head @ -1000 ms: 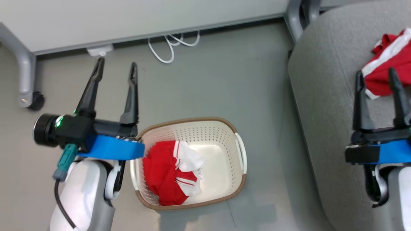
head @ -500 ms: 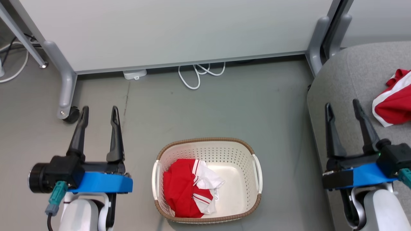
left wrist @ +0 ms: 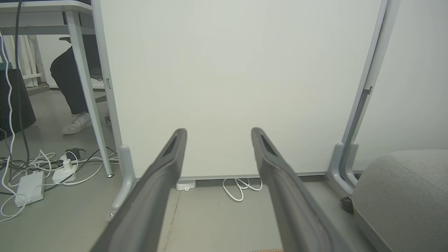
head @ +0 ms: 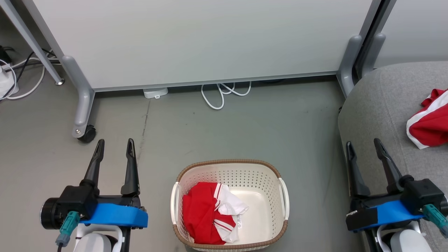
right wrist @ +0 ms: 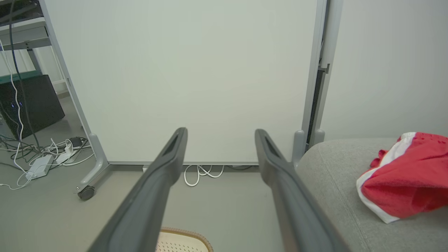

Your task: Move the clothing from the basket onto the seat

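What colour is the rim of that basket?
Brown, woven-looking, on the cream basket; clearest in the head view.

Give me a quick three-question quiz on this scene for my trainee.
1. True or false: the basket is empty.
2. The left hand is: A) open and empty; B) shut on cloth; C) inside the basket.
3. Fill in: the right hand is beside the fabric-covered ____.
Key: 1 false, red clothing lies in it; 2 A; 3 seat.
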You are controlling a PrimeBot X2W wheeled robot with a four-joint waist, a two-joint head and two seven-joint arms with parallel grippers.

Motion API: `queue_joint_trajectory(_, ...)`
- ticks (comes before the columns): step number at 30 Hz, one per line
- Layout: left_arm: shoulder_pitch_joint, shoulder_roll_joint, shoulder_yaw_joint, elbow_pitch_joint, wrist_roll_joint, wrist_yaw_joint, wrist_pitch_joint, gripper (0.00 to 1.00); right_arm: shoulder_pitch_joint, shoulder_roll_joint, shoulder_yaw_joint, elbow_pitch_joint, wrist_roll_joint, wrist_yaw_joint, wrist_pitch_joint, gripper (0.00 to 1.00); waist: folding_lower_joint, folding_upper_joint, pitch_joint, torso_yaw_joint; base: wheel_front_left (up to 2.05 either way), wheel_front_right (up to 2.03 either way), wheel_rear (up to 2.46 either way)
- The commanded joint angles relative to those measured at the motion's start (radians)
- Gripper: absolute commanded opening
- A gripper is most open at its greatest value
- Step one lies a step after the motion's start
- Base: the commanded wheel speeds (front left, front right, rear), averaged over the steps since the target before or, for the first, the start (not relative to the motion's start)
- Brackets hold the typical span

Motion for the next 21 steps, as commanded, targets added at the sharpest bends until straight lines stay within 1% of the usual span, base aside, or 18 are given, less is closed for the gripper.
queue_joint_trajectory(1,0.007,-0.003,-0.001,0.002,-0.001,-0.007,-0.003,1.00,0.012,0.002,0.001,0.002,0.006,0.000,-0.001,1.00,0.0001,-0.0001,0.000,0.000,0.00,0.00,0.00)
queue_joint_trajectory(5,0.004,-0.004,-0.003,0.008,0.002,-0.008,-0.003,1.00,0.016,0.002,0.000,0.002,0.012,0.000,-0.001,1.00,0.0001,-0.0001,0.001,0.001,0.00,0.00,0.00)
queue_joint_trajectory(12,-0.018,-0.002,-0.035,0.017,0.005,-0.006,-0.003,1.00,0.007,0.003,-0.004,-0.001,0.012,0.000,-0.001,1.00,0.0001,-0.0001,0.008,-0.003,0.00,0.00,0.00)
queue_joint_trajectory(17,-0.067,0.031,-0.105,0.022,0.006,-0.006,-0.002,1.00,-0.026,0.002,0.001,-0.011,0.014,0.000,-0.001,1.00,0.0001,-0.0001,0.045,-0.025,0.00,0.00,0.00)
queue_joint_trajectory(21,-0.142,0.073,-0.188,0.051,0.007,-0.006,-0.002,1.00,-0.056,0.002,0.000,-0.025,0.010,0.000,-0.001,1.00,0.0001,-0.0001,0.104,-0.055,0.00,0.00,0.00)
